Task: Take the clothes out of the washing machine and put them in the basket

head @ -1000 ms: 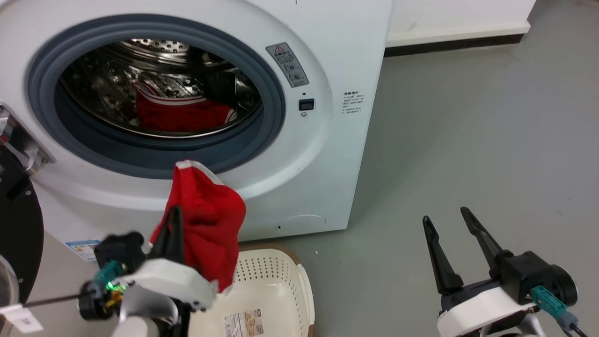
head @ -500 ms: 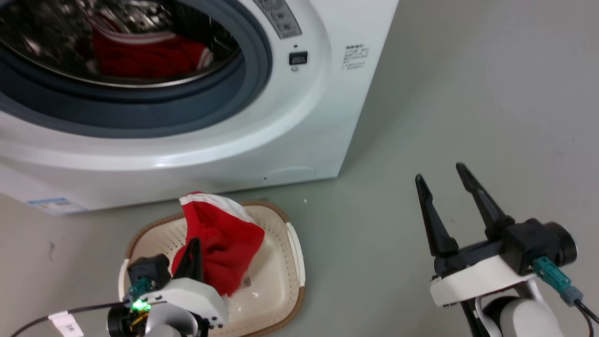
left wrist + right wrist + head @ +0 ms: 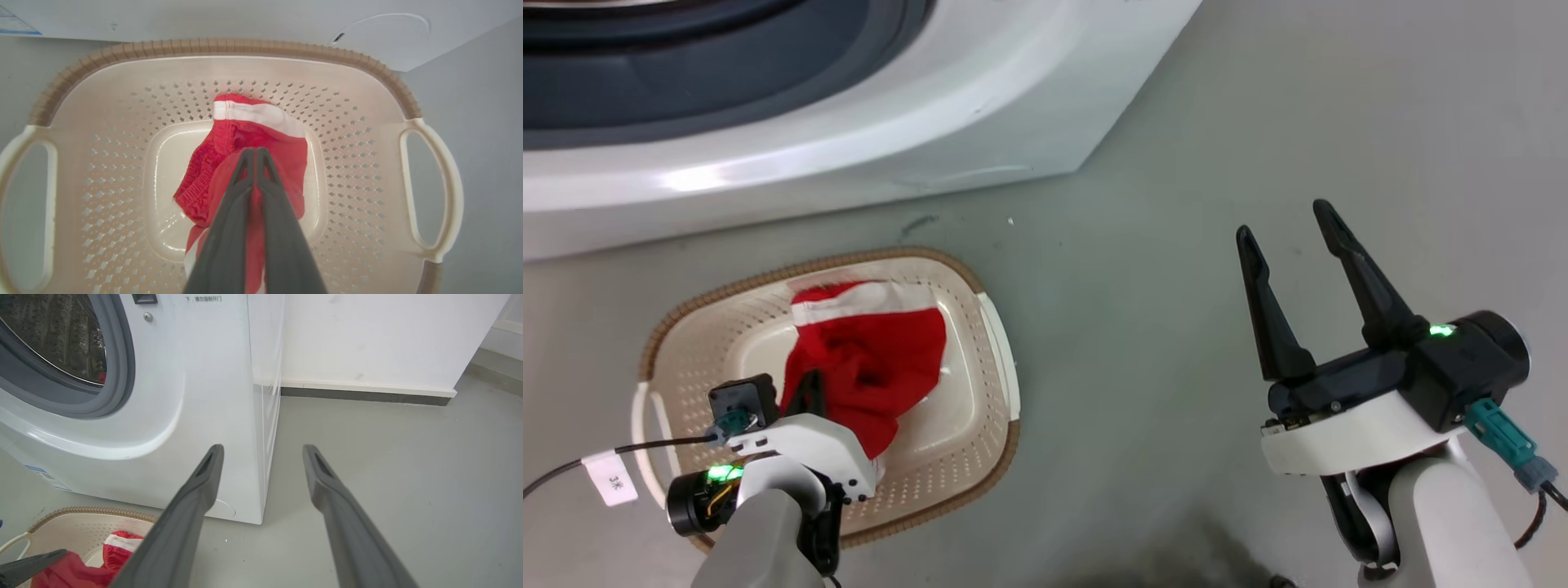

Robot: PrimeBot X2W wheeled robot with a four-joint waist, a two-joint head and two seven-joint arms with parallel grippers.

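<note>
1. Hanging inside the basket, the red garment reaches its floor, pinched in the closed left end effector; release remains.
2. Just behind stands the washing machine; a red glimpse in its drum suggests more to fetch.
3. Off to the side, the right end effector gapes wide, empty.

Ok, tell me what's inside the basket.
A red garment with a white band, gripped by the left claw. Bare floor of the basket shows around it; whatever lies under the cloth is hidden.
</note>
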